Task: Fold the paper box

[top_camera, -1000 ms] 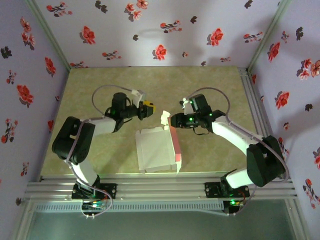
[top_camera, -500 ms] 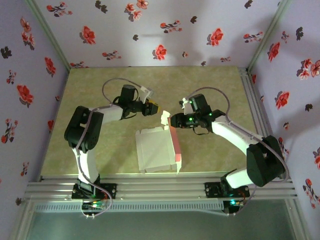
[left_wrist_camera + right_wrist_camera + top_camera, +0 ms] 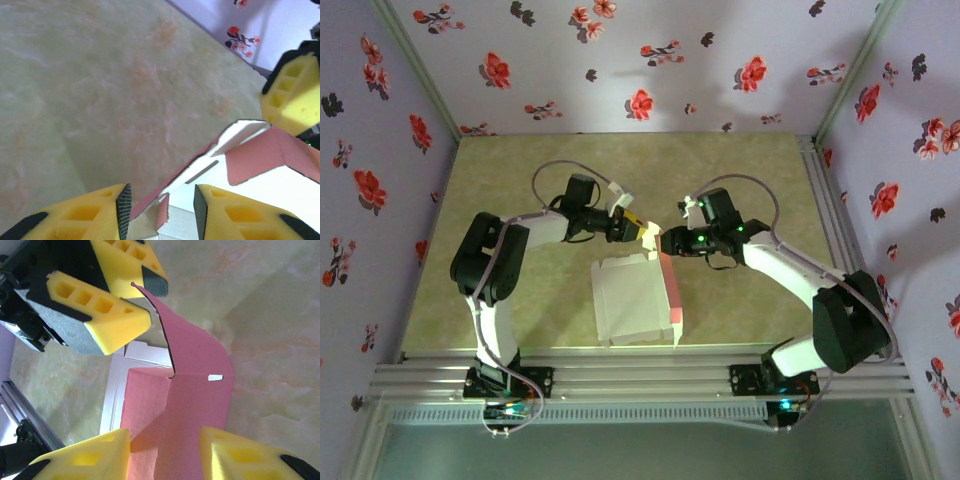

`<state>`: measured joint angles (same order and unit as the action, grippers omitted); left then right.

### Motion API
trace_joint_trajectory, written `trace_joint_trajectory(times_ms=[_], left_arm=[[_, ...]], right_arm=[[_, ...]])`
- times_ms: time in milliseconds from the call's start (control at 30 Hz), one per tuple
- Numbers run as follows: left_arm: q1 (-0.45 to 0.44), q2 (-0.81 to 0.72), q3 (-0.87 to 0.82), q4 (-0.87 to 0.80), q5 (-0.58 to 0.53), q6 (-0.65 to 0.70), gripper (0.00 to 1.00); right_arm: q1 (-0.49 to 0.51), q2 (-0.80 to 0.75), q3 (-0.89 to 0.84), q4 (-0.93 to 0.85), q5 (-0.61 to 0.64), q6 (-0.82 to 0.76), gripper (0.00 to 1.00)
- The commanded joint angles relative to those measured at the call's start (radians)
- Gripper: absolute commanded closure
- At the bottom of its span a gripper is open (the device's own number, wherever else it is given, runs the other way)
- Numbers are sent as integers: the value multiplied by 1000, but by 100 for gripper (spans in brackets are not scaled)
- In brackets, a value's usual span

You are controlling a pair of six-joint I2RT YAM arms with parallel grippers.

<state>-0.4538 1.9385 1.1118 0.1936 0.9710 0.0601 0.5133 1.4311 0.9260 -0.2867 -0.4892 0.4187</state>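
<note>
Left gripper (image 3: 640,232) spread astride a raised tab (image 3: 240,132) of the box (image 3: 632,300), lying on the table (image 3: 520,170) between both arms, right gripper (image 3: 663,241) spread astride its pink flap (image 3: 195,400); card looks light, thin, easily creased, so pinch flaps close to fold lines.

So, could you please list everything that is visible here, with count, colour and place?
paper box: one, whitish-grey and salmon-pink, table centre, far flap raised
table: one, mottled beige-green, under everything
walls: three, lilac with red flowers, around the table
rails: several, silver, near edge
left gripper: one, yellow and black, jaws apart around the raised flap's edge
right gripper: one, yellow and black, jaws apart at the pink flap
</note>
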Motion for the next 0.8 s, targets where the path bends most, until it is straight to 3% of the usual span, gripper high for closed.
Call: trace_joint_trajectory(times_ms=[0,133,333,533,767], left_arm=[[-6,-44,-28,-14,65,32,60],[2,-55,-40,-8,50,30,60],[33,-58,-35,83,-6,-78,60],[37,-15,54,-26,-124,-72,58],[35,71,192,-103,-166,-120,58]], right_arm=[[8,28,10,-57,52,-24,59],[8,32,13,-57,47,-23,59],[7,28,11,-60,47,-23,59],[8,29,11,-60,38,-24,59],[8,26,6,-62,34,-31,59]])
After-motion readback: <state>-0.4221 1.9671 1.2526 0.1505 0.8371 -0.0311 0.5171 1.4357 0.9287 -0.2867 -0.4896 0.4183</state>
